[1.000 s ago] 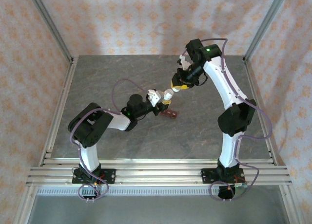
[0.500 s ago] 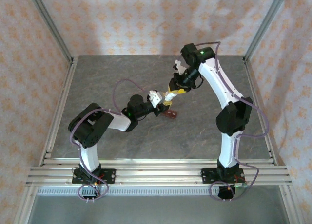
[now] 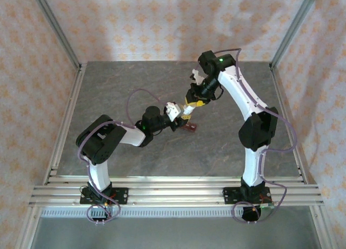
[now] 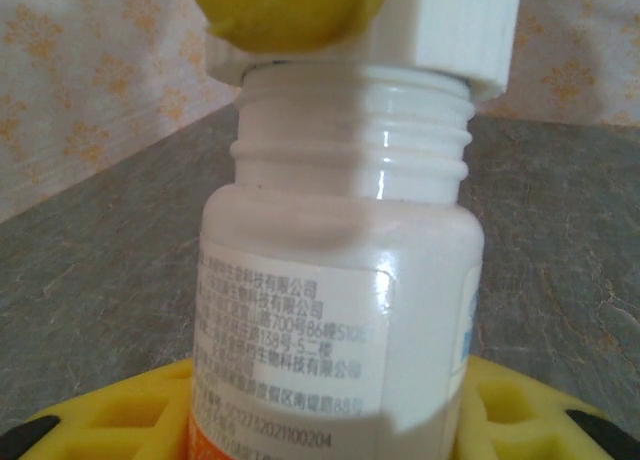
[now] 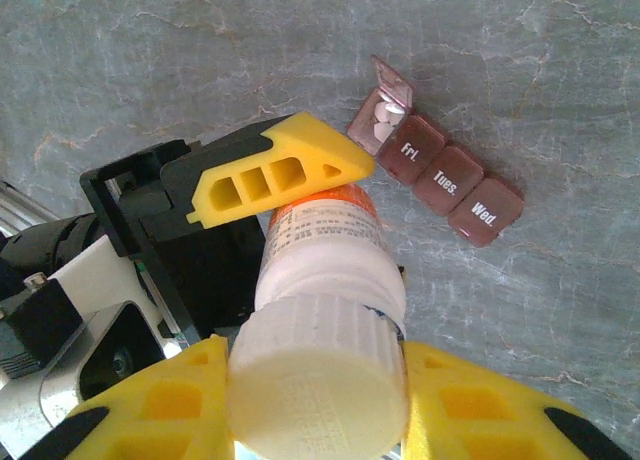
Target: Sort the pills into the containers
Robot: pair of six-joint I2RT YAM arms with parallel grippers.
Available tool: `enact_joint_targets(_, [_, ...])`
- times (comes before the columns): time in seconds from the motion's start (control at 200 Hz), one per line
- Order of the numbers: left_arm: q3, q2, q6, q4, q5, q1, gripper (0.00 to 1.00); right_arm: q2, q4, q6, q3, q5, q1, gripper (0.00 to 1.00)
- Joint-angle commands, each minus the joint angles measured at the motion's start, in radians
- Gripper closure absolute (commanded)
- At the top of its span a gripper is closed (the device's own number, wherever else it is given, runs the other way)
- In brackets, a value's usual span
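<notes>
My left gripper (image 3: 178, 112) is shut on a white pill bottle (image 4: 340, 310), its yellow fingers (image 4: 120, 410) on the lower body. My right gripper (image 5: 320, 405) is shut on the bottle's ribbed white cap (image 5: 320, 380). The cap (image 4: 455, 30) sits at the bottle's mouth with the neck threads bare below it. The containers (image 5: 450, 177), a reddish-brown strip of four joined compartments, lie on the table beside the bottle. The end compartment is open with white pills (image 5: 386, 118) in it. The other three, marked Fri., Tues. and Wed., are closed. From above the strip (image 3: 190, 127) lies just below both grippers.
The grey stone-pattern table (image 3: 227, 146) is fenced by aluminium rails (image 3: 65, 124) and patterned walls. The left arm's black wrist body (image 5: 150, 250) sits close beside the bottle.
My right gripper has moved left and down with the cap, bringing it to the mouth of the bottle held by the left gripper. The left gripper has barely shifted.
</notes>
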State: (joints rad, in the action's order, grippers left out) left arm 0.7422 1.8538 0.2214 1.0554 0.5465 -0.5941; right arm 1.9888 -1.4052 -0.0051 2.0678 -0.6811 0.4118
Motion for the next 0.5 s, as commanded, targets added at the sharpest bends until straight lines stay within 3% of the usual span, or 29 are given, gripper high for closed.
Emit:
enact_joint_targets(0.0, [-0.005,-0.041,0.026,0.031,0.018,-0.009,1.00,0.009,0.004,-0.006,-0.017,-0.017,0.013,0.73])
enact_joint_targets(0.495, [-0.018,-0.054,0.020,0.045,0.012,-0.008,1.00,-0.040,0.062,0.005,-0.138,0.018,-0.003,0.74])
